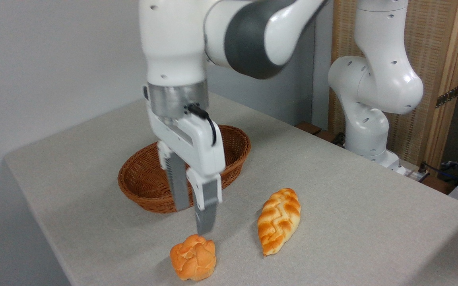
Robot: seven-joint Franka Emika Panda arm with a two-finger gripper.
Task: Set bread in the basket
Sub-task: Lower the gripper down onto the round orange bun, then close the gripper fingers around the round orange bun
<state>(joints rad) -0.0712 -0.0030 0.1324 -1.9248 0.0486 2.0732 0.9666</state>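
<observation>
Orange-golden bread is seen just below and in front of the gripper.
Jaws are fully open, empty; the basket lies behind.

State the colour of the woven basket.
Reddish-brown wicker basket, clearest in the fixed camera view.

bread: orange-golden, paler creases
basket: reddish-brown weave
braided loaf: golden, pale zigzag
table: light grey-beige
</observation>
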